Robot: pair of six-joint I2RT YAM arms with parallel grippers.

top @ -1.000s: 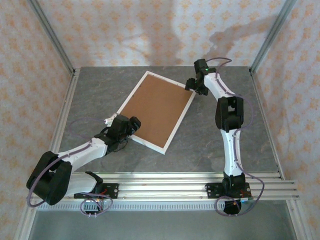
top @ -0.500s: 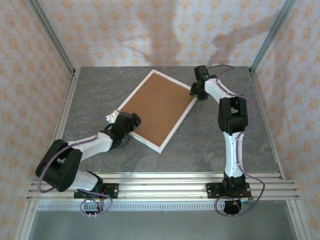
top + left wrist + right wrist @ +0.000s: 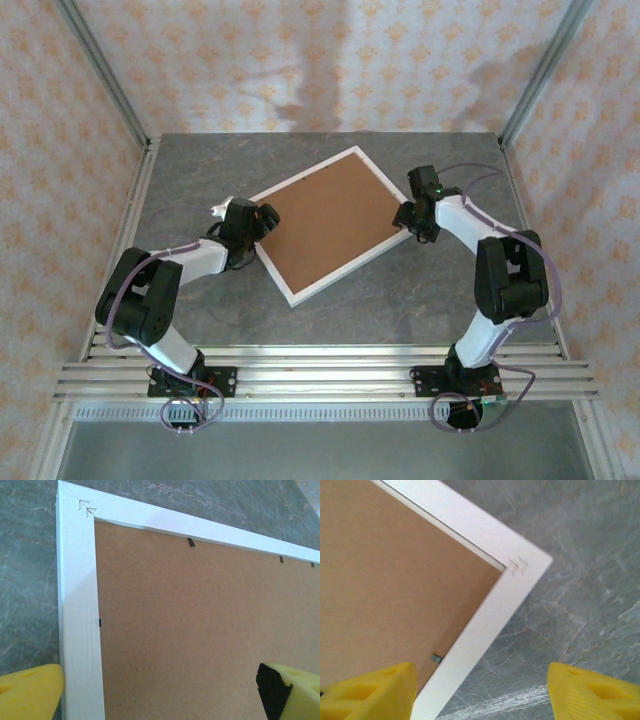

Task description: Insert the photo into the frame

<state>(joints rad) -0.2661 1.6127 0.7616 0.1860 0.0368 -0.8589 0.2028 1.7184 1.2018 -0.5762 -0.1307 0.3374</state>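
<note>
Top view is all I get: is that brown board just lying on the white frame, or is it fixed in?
Observer: The left wrist view shows small black tabs on the frame's inner edge, reaching over the board.
Operator: Is either arm gripping it?
Observer: No. The left fingers stand wide, one over the table, one over the board.
Operator: And the right?
Observer: The right fingers likewise straddle the border near a corner, open.
</note>
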